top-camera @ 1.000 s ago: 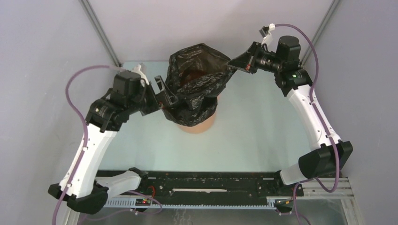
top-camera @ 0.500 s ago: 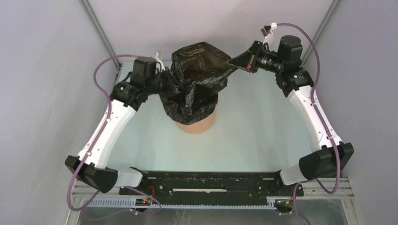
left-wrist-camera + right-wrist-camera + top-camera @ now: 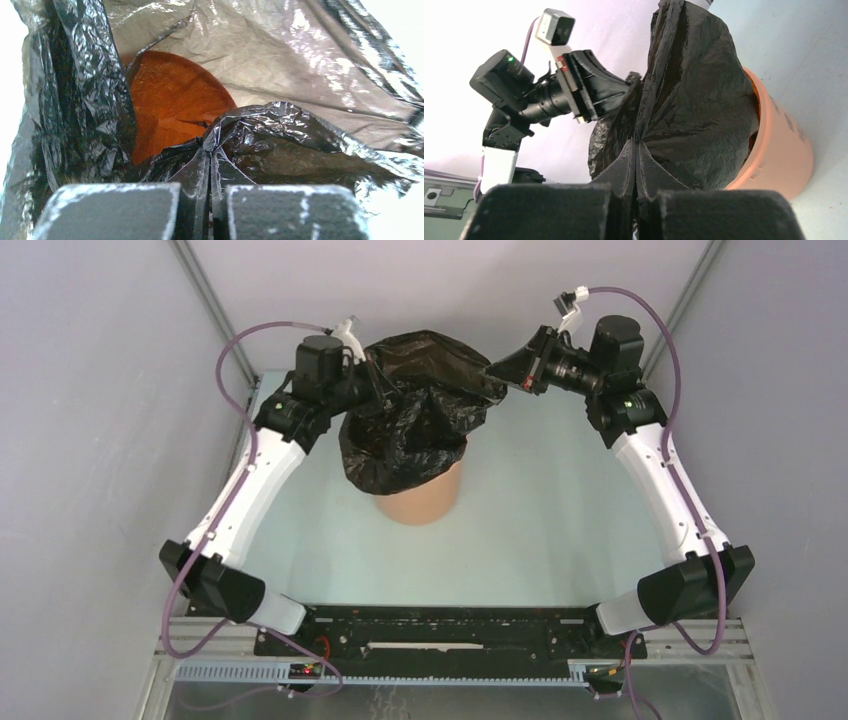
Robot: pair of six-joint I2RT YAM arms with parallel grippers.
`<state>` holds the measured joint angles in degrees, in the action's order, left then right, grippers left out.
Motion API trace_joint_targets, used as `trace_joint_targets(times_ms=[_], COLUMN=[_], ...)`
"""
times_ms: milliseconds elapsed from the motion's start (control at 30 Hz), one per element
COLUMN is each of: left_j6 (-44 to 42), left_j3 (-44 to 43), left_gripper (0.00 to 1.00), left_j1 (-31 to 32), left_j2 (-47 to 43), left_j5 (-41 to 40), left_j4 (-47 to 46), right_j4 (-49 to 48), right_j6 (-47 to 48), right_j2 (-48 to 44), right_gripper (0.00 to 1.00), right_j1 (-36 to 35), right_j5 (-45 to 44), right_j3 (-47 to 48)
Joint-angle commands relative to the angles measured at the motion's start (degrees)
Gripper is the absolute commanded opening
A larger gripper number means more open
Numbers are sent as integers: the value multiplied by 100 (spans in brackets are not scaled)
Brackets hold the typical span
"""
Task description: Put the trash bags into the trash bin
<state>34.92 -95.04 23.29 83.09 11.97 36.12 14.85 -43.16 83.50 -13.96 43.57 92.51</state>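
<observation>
Item 1. Left gripper [image 3: 209, 172]: fingers pressed together on a fold of the bag's rim, at the bag's 10 o'clock edge in the top view.

Item 2. Thin, glossy black plastic trash bag [image 3: 420, 430]: heaped over the mouth of the bin, its mouth lifted and spread between the two grips. Part hung down the outside wall toward 9 o'clock. How much lay inside could not be told.

Item 3. Smooth orange-terracotta plastic cylindrical bin [image 3: 420, 502]: upright on the pale table [image 3: 560, 520], toward 12 o'clock of its centre. Only the 6 o'clock wall showed below the bag.

Item 4. Right gripper [image 3: 636, 167]: fingers clamped tight on a pleat of film, at the bag's 2 o'clock edge.

Hazards, as judged:
- Film stretched between opposed grips would likely tear or slip from one pinch.
- A lift with the skirt caught on the rim could tip or drag the light bin.
- A downward push might trap air, so the bag would balloon back out.

Condition of bag: heavily wrinkled, with bright highlights. It was see-through where stretched, with orange glowing through in the left wrist view, and it looked bulkier than the bin.
</observation>
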Motion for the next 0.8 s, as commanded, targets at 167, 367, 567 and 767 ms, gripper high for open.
trace_joint_targets(times_ms=[167, 367, 567, 767], left_j6=[-741, -731, -318, -241], left_j3=[185, -612, 6, 1268], left_gripper=[12, 69, 76, 36], left_j1=[-79, -79, -45, 653], left_j2=[402, -355, -1575, -2546], left_j5=[-431, -920, -980, -772], left_j4=[124, 793, 1214, 743], right_j4=[-103, -152, -380, -528], right_j6=[419, -278, -730, -934], right_j2=[137, 55, 44, 87], right_gripper=[0, 0, 0, 0], right_j1=[-101, -52, 69, 139], right_j5=[-340, -617, -642, -513], right_j3=[-167, -143, -209, -173])
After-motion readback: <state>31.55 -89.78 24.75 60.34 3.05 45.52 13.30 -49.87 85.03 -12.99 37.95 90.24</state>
